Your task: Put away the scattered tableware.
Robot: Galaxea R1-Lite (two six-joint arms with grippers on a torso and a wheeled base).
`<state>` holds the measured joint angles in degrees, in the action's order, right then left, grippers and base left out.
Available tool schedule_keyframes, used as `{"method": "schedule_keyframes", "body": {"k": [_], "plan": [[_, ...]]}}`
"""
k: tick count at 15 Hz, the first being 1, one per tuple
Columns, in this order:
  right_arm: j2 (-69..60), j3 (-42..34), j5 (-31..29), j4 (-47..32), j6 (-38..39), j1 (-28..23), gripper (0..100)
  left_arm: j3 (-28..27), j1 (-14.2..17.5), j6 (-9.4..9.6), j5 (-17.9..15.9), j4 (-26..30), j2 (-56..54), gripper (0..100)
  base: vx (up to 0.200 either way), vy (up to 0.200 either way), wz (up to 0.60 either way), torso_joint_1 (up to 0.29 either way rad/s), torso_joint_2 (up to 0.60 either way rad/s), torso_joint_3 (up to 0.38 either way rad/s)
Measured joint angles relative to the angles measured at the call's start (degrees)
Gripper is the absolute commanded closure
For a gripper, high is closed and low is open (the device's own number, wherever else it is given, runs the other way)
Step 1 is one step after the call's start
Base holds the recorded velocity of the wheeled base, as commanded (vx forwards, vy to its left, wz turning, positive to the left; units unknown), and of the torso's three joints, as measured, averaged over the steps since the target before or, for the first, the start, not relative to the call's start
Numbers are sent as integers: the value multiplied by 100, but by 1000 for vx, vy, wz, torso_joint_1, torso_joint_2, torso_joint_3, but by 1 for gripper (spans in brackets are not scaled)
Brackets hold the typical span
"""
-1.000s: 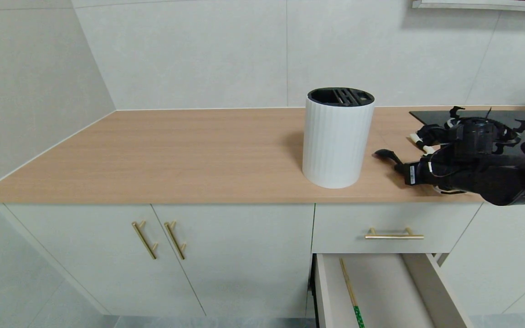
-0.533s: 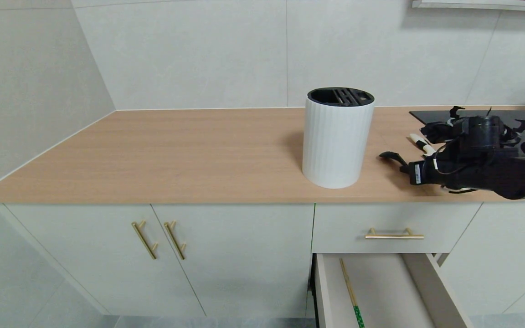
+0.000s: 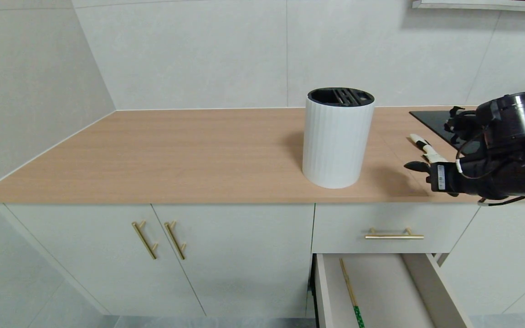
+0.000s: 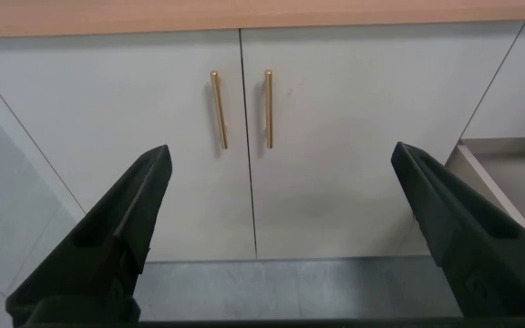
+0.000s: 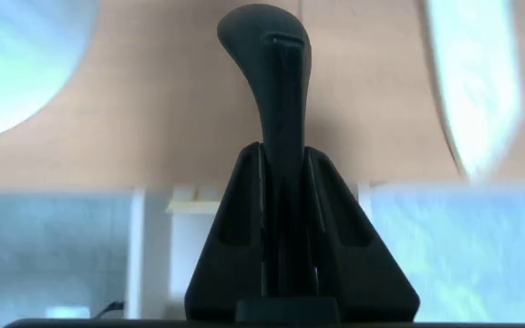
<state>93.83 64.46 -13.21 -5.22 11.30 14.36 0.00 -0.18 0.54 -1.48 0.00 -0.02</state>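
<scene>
Wooden countertop (image 3: 198,155), tiled wall behind.

White ribbed tableware holder (image 3: 335,141) stands upright, right of the counter's centre. It has a black slotted insert (image 3: 341,96) in its top.

Right gripper (image 3: 426,169) sits at about 4 o'clock from the holder, over the counter's front strip and apart from the holder. It points toward 9 o'clock.
- In the right wrist view the fingers (image 5: 244,210) are pressed together on a black utensil handle (image 5: 276,64).
- The rounded handle end sticks out past the fingertips.
- Cannot tell what kind of utensil it is; the rest is hidden in the grip.

White-and-black utensil (image 3: 426,148) lies flat on the counter at 3 o'clock from the holder. It is just behind the right gripper and near the corner of the black hob (image 3: 431,119).

Open drawer (image 3: 426,287) is at 6 o'clock from the holder, under a closed drawer front with a brass handle (image 3: 394,235). Wooden chopsticks (image 3: 349,287) with a green end lie lengthwise inside, near the drawer's left wall.

Left gripper (image 4: 279,159) is low, facing the white cabinet doors (image 4: 335,182). Its fingers are spread wide with nothing between them. The two brass door handles (image 4: 219,109) show beyond it.
</scene>
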Motion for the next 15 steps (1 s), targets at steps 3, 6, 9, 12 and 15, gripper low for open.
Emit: {"method": "schedule_keyframes", "body": {"k": [3, 6, 9, 12, 15], "plan": [[-950, -1074, -110, -69, 126, 521, 100, 0, 0, 0, 0, 0, 0, 0, 0, 0, 0, 0, 0, 0], [-1658, -1908, -128, -63, 132, 788, 100, 0, 0, 0, 0, 0, 0, 0, 0, 0, 0, 0, 0, 0], [-1977, -2188, -106, -48, 130, 837, 100, -2, 0, 0, -2, 0, 0, 0, 0, 0, 0, 0, 0, 0], [-1994, -2263, -93, -39, 132, 873, 100, -2, 0, 0, -2, 0, 0, 0, 0, 0, 0, 0, 0, 0], [-1942, -2271, -99, -37, 134, 881, 100, 0, 0, 0, -2, 0, 0, 0, 0, 0, 0, -111, 263, 162]]}}
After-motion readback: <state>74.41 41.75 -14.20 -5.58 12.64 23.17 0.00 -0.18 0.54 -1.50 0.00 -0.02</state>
